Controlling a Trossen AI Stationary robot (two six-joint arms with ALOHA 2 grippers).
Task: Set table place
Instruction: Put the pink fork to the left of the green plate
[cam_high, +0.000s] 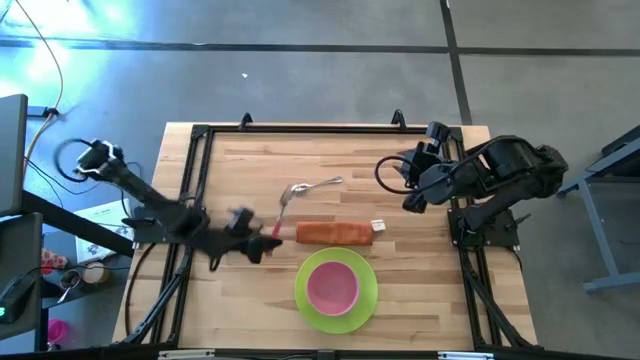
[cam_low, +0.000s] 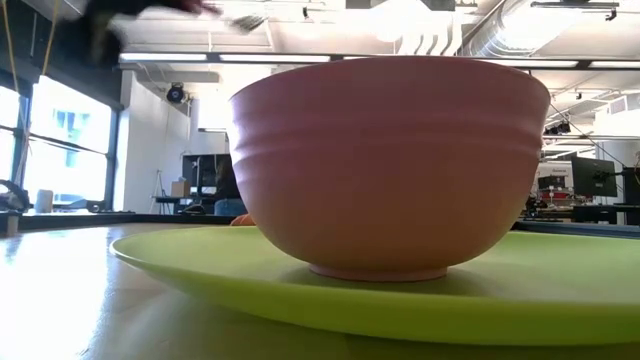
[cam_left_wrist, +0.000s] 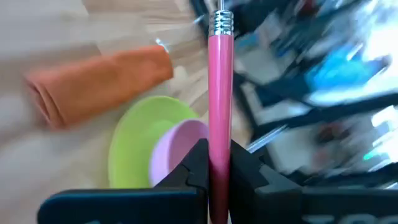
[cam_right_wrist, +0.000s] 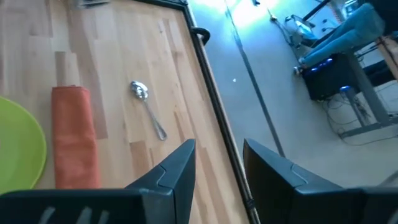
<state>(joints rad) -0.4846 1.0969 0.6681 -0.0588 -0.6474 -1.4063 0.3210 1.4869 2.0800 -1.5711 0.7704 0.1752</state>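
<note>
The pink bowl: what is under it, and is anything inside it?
The pink bowl stands on the lime-green plate. From above its inside looks empty. The part of the plate beneath the bowl is covered.

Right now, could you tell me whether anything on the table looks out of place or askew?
Nothing is spilled or damaged. The pink bowl sits upright on the green plate, the orange napkin lies folded beside it, and the spoon lies loose farther back. The fork is off the table, clamped in the left gripper. The right gripper waits open.

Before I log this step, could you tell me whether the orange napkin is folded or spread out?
Folded: the orange napkin lies as a narrow, thick strip on the table beside the green plate, with layered edges visible at one end in the left wrist view.
</note>
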